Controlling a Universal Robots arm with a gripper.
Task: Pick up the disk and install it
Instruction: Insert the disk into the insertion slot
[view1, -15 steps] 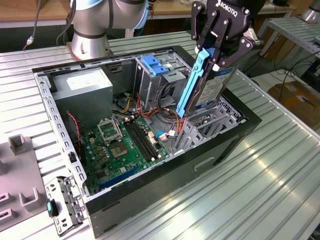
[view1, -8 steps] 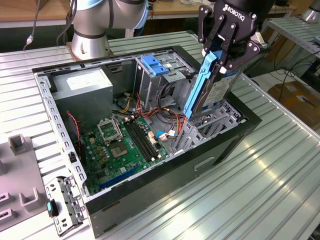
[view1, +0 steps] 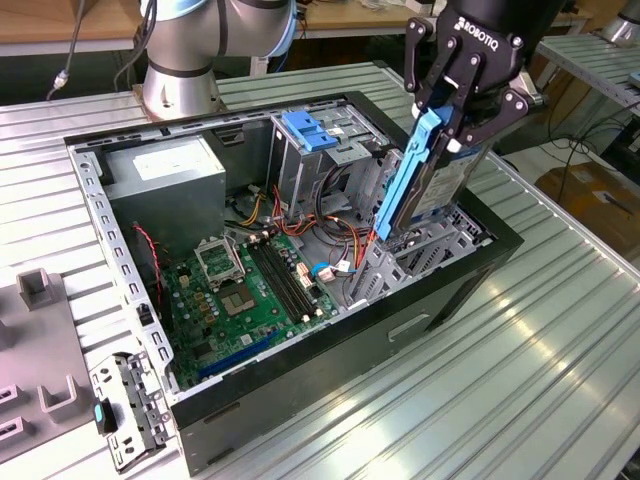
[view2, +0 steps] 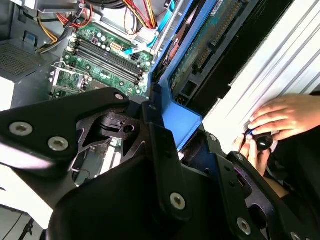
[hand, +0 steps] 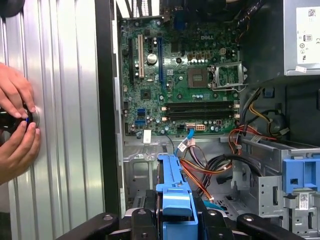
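Note:
My gripper (view1: 452, 120) is shut on the disk (view1: 405, 185), a silver-black hard drive with blue plastic side rails. It holds the disk upright on edge over the drive bay (view1: 420, 250) at the open computer case's end on the exterior view's right. The disk's lower end reaches down to the bay's metal frame; I cannot tell whether they touch. In the second wrist view the blue rail and green circuit side of the disk (view2: 210, 45) run out from between the black fingers (view2: 165, 155). In the first wrist view the disk's blue rail (hand: 175, 192) stands above the case interior.
The case (view1: 300, 400) lies open, showing a green motherboard (view1: 250, 290), a grey power-supply box (view1: 165, 180), a metal cage with a blue top (view1: 308, 130) and loose cables. A person's hands (hand: 15, 125) rest on the ribbed table beside the case. Grey fixtures (view1: 40, 350) stand on the exterior view's left.

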